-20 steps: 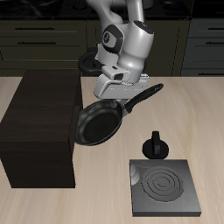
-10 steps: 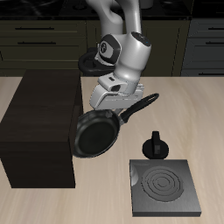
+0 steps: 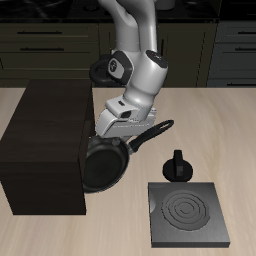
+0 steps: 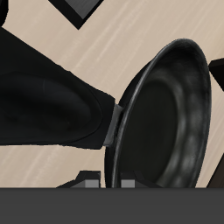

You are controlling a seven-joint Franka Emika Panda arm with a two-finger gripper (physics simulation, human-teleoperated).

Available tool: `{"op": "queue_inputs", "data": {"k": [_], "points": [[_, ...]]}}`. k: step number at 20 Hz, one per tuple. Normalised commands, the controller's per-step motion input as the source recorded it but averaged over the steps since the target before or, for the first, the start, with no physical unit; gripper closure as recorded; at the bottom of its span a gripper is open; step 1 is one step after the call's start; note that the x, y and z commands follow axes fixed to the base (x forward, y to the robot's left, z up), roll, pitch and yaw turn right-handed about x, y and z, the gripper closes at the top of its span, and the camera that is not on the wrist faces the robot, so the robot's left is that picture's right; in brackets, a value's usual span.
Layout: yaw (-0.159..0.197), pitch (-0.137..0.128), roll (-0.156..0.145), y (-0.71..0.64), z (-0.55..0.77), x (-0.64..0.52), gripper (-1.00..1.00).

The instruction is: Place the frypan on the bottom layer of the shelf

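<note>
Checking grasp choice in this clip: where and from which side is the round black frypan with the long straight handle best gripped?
By the rim of the bowl, close to the handle, coming from above. The round black frypan is wide and shallow, so the thin rim fits between two fingers. The end effector sits there now, with the pan tilted beside the dark brown wooden shelf.

the white and grey jointed robot arm (image 3: 140, 45) was seen reaching down from the back of the table toward its middle, its upper links rising out of the exterior view. the rounded white wrist housing with a black circular cap (image 3: 122, 66) was angled forward and downward. below it, the pale grey two-finger gripper (image 3: 122, 127) was tilted and closed on the rim next to the long straight black handle of the round black frypan (image 3: 103, 166), which was held off level. in the wrist view only dark grey finger stubs (image 4: 90, 180) were shown at the frame's edge.
</note>
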Motion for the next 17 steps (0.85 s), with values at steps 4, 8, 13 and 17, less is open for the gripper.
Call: {"op": "queue_inputs", "data": {"k": [4, 8, 13, 17], "points": [[0.033, 0.017, -0.043, -0.22, -0.14, 0.18, 1.0], [0.018, 0.009, -0.035, -0.23, -0.09, 0.11, 1.0], [-0.009, 0.018, -0.066, -0.4, -0.04, 0.16, 1.0], [-0.019, -0.002, -0.064, -0.41, 0.05, 0.11, 1.0]]}}
